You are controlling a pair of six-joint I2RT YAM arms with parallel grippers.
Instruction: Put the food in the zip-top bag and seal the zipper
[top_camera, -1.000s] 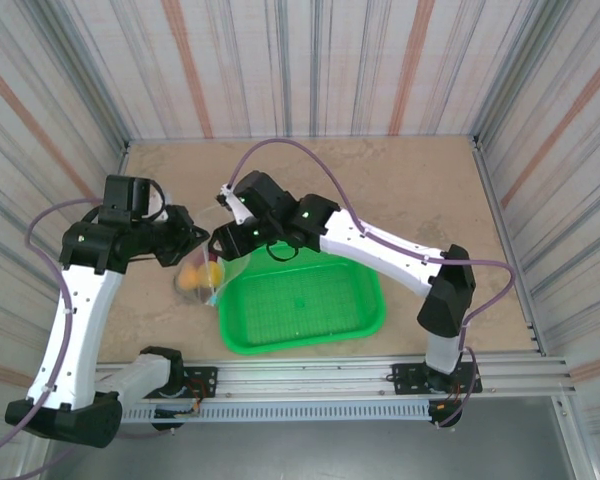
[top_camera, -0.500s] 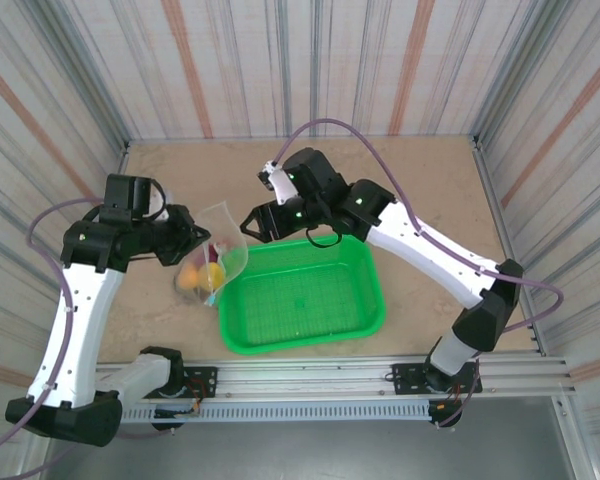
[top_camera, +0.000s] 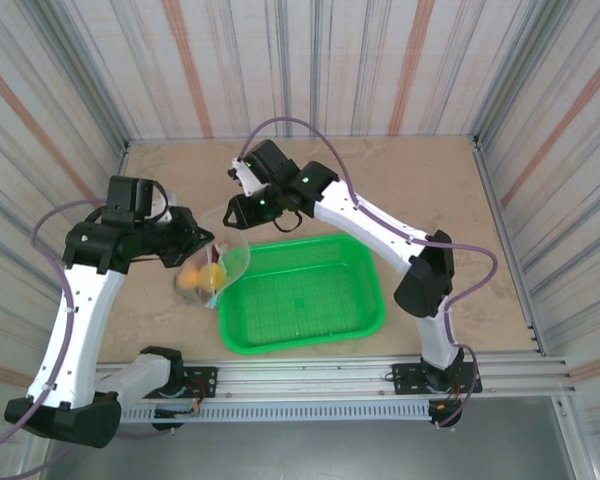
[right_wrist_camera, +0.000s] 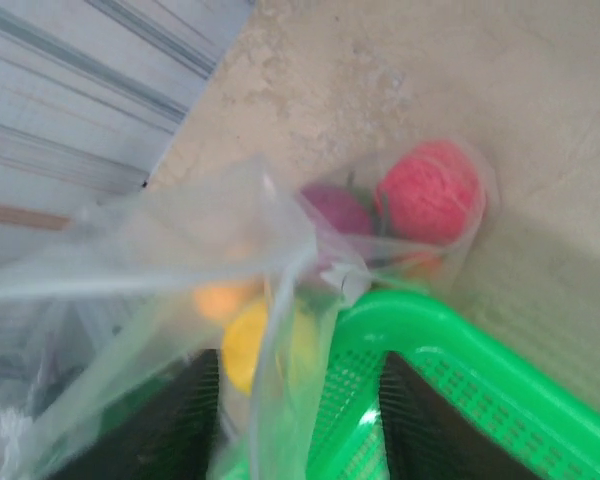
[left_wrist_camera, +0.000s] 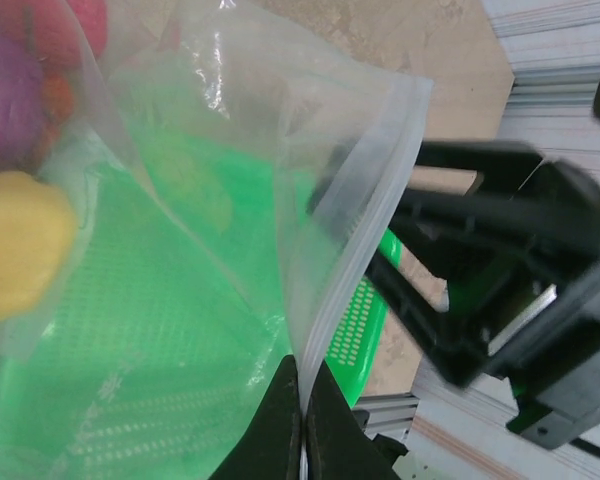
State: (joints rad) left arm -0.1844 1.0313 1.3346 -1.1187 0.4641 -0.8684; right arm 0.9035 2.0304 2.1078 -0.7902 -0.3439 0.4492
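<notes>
Jaws of left gripper [left_wrist_camera: 302,392] are clamping the bag [top_camera: 229,256] at its mouth edge. Right gripper [right_wrist_camera: 298,400] jaws are standing apart, straddling bag film. Bag w/ food [top_camera: 200,277] is lying at basket's [top_camera: 298,342] 10 o'clock, against rim.

The left gripper [top_camera: 201,237] pinches the clear zip-top bag [top_camera: 234,258] at its edge, just beside the green mesh basket [top_camera: 300,343]; orange and yellow toy food [top_camera: 193,280] shows inside, and the right gripper [top_camera: 233,213] hovers near its mouth
</notes>
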